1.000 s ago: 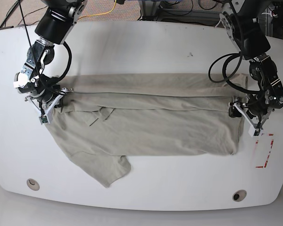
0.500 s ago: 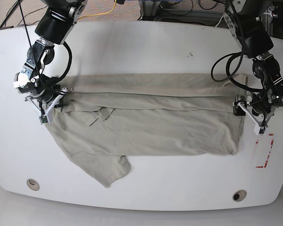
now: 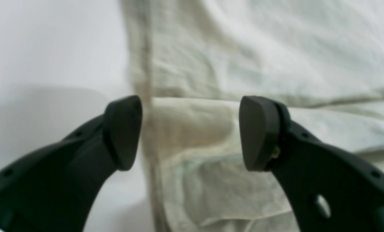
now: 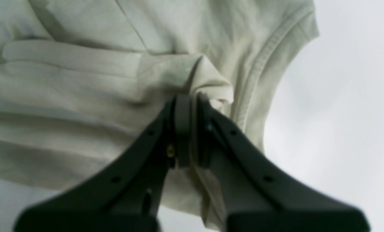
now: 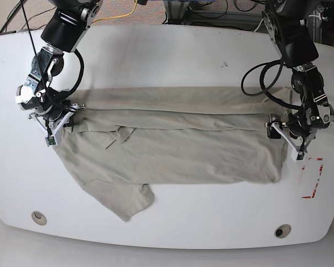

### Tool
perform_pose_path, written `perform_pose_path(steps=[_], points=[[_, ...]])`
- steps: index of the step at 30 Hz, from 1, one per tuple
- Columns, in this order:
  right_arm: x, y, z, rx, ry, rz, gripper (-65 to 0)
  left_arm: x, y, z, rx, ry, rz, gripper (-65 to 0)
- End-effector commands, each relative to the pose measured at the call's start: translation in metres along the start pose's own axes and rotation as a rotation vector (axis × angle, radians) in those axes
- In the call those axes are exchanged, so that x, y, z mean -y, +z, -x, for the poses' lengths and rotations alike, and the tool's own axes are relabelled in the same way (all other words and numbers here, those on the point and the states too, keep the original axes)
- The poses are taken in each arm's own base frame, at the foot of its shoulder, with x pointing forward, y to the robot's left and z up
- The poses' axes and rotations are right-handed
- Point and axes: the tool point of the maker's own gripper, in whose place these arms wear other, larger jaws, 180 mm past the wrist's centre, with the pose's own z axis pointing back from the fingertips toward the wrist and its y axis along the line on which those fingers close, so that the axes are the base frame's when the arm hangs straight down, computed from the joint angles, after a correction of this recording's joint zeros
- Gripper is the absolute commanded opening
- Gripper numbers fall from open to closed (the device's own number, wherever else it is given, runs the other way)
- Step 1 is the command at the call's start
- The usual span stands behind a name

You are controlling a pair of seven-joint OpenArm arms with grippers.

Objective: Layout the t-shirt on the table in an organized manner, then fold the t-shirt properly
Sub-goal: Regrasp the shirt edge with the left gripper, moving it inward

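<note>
1. We see the t-shirt [image 5: 172, 150] lying lengthwise across the middle of the table [image 5: 167, 55], its far long edge doubled over toward us, one sleeve [image 5: 125, 203] trailing loose at the near side.
2. Our right gripper [image 4: 187, 106] has its jaws pressed together on a bunched tuck of cloth beside a hemmed sleeve opening; we judge this pins that end so the fold line stays taut.
3. Our left gripper [image 3: 188, 132] has its jaws spread wide, straddling the hem edge [image 3: 146, 80] with nothing between the pads; the fold there rests on the table by itself.
4. In the base view the right arm [image 5: 64, 33] reaches down from the far edge, wrist bent low at the shirt's end.
5. The left arm [image 5: 292, 39] likewise drops from the far side, its wrist angled over the opposite end, near the red tape outline [image 5: 312, 178].
</note>
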Motion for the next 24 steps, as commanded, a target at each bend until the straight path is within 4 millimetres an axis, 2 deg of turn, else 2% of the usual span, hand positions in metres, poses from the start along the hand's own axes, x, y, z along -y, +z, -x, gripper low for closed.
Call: perform_pose_path(steps=[1,7,18,21,24], points=[[0.007,0.007,-0.019,0.056,0.013,0.017,-61.4,-0.006,0.001,-0.010,0.022,0.010,-0.007,-21.0],[0.007,0.007,-0.019,0.056,0.013,0.017,-61.4,-0.014,-0.001,-0.006,0.009,0.062,-0.034,-21.0],[0.007,0.007,-0.019,0.056,0.013,0.017,-61.4,-0.012,-0.003,-0.003,0.002,0.054,-0.025,-21.1],[0.007,0.007,-0.019,0.056,0.013,0.017,-61.4,-0.006,-0.005,-0.003,-0.005,0.032,-0.017,-21.2],[0.007,0.007,-0.019,0.056,0.013,0.017,-61.4,0.000,-0.007,-0.002,-0.015,0.010,-0.009,-26.9]])
